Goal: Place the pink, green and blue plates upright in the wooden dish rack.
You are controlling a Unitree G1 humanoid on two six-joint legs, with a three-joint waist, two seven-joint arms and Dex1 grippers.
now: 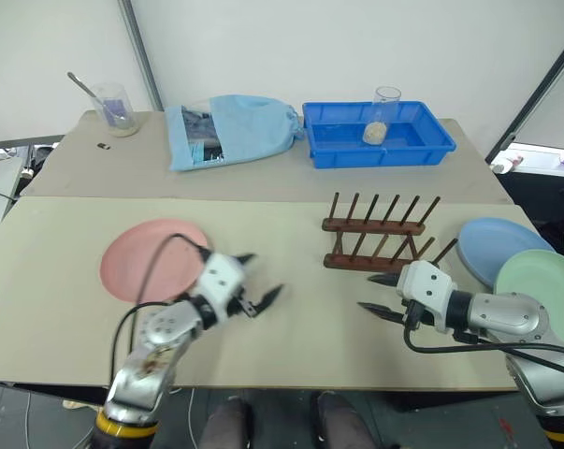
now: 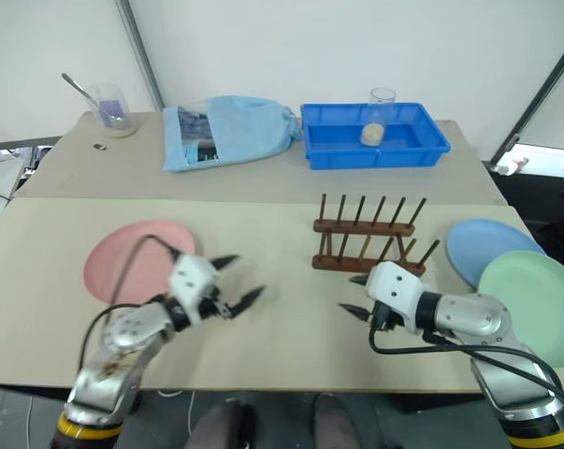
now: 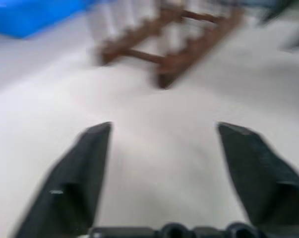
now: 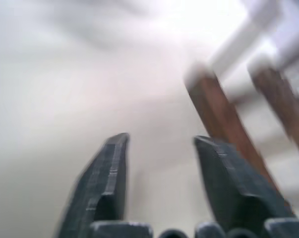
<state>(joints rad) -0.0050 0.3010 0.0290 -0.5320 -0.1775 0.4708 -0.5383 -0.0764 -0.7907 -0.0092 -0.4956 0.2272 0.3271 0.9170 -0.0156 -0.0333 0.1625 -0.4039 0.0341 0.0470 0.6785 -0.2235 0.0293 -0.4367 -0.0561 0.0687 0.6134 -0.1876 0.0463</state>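
The pink plate [image 1: 151,259] lies flat on the table at the left. At the right edge the blue plate [image 1: 501,245] lies flat, with the green plate [image 1: 543,285] overlapping its near side. Between them stands the wooden dish rack [image 1: 375,234], with nothing between its pegs. My left gripper [image 1: 263,276] hovers just right of the pink plate, open and holding nothing, pointing toward the rack [image 3: 174,44]. Close in front of the rack's near right end, my right gripper [image 1: 368,293] is open and holds nothing; rack pegs [image 4: 223,119] show just past its fingers.
On the far table stand a blue plastic tray [image 1: 384,155] holding a glass cup [image 1: 386,114], a light blue bag [image 1: 230,131], and a beaker with a spoon [image 1: 113,110]. Bare tabletop [image 1: 310,281] lies between the two grippers.
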